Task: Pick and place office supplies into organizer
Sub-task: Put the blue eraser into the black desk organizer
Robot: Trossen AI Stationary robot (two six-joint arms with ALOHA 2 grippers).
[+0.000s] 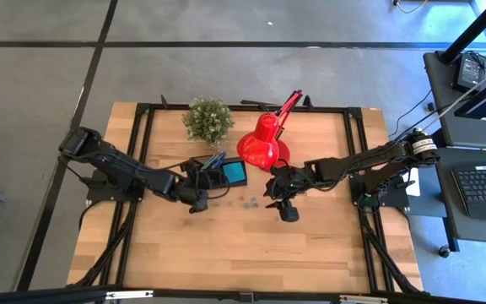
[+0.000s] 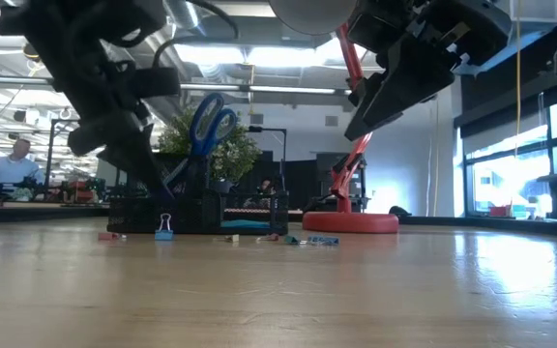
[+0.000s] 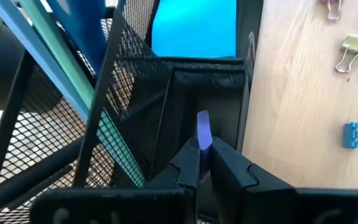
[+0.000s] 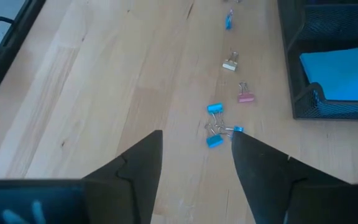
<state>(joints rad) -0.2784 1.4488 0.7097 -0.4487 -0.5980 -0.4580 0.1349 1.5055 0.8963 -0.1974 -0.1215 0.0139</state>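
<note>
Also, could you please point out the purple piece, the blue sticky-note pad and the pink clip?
purple piece [image 3: 203,127]: left wrist view, its exposed upper end.
blue sticky-note pad [image 4: 344,73]: right wrist view, top sheet's middle.
pink clip [image 4: 245,97]: right wrist view, its body.

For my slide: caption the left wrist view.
Left gripper holds a purple piece over the organizer; clips lie alongside.

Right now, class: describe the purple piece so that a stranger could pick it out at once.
Find the black mesh organizer holding the blue sticky-note pad. Over its small front compartment, the left gripper pinches the purple piece, the only thin purple strip, unlike the binder clips loose on the table.
</note>
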